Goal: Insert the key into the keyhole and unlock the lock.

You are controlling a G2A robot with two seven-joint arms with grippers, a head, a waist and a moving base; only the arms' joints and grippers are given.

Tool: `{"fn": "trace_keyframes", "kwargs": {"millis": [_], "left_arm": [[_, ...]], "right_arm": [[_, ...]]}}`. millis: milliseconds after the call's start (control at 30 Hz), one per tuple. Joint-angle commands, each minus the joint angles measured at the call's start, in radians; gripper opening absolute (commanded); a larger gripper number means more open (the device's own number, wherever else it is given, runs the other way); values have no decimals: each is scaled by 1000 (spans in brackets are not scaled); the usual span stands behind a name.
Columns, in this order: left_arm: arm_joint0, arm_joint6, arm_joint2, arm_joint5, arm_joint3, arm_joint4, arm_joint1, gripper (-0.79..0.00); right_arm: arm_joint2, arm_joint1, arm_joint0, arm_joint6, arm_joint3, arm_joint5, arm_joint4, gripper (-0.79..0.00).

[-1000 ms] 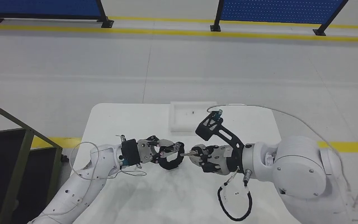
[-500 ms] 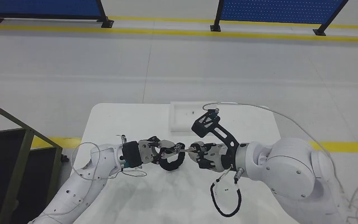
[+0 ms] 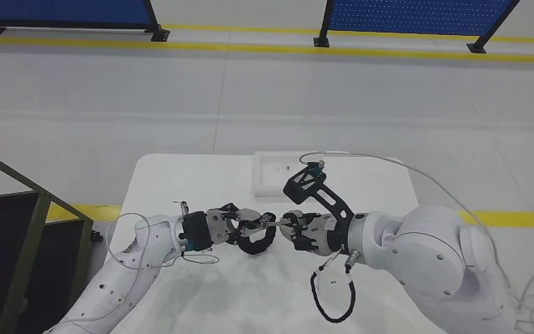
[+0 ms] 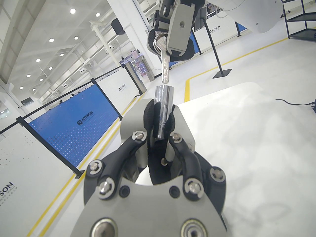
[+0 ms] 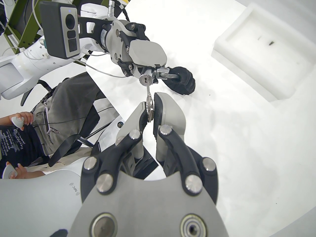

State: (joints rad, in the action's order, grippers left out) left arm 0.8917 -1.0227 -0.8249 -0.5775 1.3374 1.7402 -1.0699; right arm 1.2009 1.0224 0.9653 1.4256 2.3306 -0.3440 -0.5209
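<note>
Edging closer, the right gripper stays clamped on the key, tip just short of the keyhole in the chrome lock cylinder, which the left gripper pinches above the table

Bright metal against matt white
The lock barrel is smooth, mirror-glossy chromed metal, and its cable loop wears a dull black, slightly rough sleeve. The key is paler silvery metal with a satin sheen. The left gripper and right gripper have brushed grey metal finger plates, black rubbery pads and shiny screw heads. The table is smooth matt white; at its twelve o'clock edge the tray looks like soft matt white foam
</note>
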Motion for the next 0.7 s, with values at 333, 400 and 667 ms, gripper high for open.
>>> {"fn": "trace_keyframes", "kwargs": {"millis": [333,400,667], "left_arm": [[7,2,-7,-4,4,3,-2,-785],[9,3,-9,-4,5,4,-3,-785],[15,6,-13,-5,10,9,-3,-785]], "right_arm": [[-7,-6,-2,-10,0,-5,-3,-785],[-7,-7,-2,-10,1,-7,-4,-785],[-9,-11,-4,-13,0,-6,3,-785]]}}
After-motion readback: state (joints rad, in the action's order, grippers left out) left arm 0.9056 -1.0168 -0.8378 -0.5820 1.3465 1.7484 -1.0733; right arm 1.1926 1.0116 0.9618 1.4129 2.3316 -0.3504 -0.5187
